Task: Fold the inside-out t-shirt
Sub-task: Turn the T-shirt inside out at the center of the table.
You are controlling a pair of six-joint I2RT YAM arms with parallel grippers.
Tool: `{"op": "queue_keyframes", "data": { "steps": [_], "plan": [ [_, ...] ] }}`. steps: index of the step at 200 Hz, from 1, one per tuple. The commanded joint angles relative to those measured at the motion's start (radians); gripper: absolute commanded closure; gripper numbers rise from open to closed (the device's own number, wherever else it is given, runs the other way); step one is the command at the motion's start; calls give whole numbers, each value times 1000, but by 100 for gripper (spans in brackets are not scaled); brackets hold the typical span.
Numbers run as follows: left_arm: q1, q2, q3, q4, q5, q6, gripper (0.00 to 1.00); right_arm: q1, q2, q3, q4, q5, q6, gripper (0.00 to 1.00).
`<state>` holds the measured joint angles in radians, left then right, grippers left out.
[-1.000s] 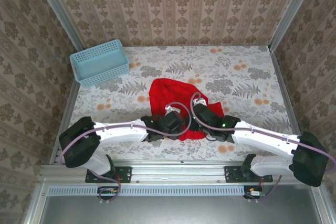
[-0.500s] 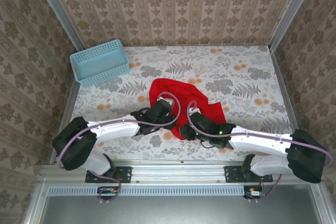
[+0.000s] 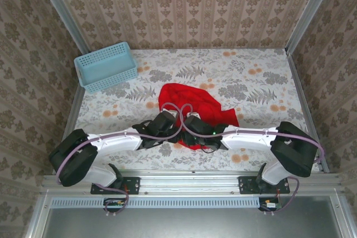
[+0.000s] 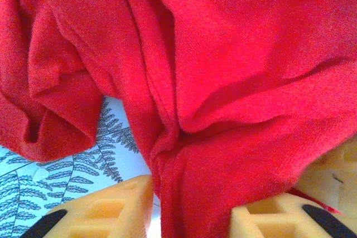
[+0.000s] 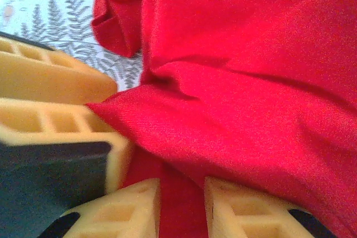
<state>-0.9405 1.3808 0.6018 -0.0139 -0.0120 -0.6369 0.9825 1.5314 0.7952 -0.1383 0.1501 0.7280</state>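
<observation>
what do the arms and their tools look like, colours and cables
Left arm and right arm: white tube links, bulky black joint housings, a thin lilac cable looping along each. The left tool and right tool have yellow-orange block fingers with hollow ribbed cells and black backs.

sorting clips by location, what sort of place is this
Probably a robot test booth dressed as a home: wallpaper panels in a metal frame, a floral tablecloth, robot arms bolted at the edge over a red t-shirt.
</observation>
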Motion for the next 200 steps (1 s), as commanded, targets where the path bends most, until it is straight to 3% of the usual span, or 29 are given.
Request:
{"op": "queue_keyframes", "data": {
  "steps": [1,39,89,132,200],
  "plan": [
    [-4,-21,-7,22,16,-13,64,1,41,56,-93,99,-24,72],
    [-5,-26,-29,28,27,-16,62,-7,86,98,-139,177,-40,72],
    [-9,-139,-136,55,18,-46,63,-14,50,73,-51,51,-29,69],
    [-4,-291,-227,93,13,-55,57,-16,3,50,24,-70,30,68],
    [75,-371,-242,57,27,-46,53,-8,95,105,-30,-42,69,70]
  ]
}}
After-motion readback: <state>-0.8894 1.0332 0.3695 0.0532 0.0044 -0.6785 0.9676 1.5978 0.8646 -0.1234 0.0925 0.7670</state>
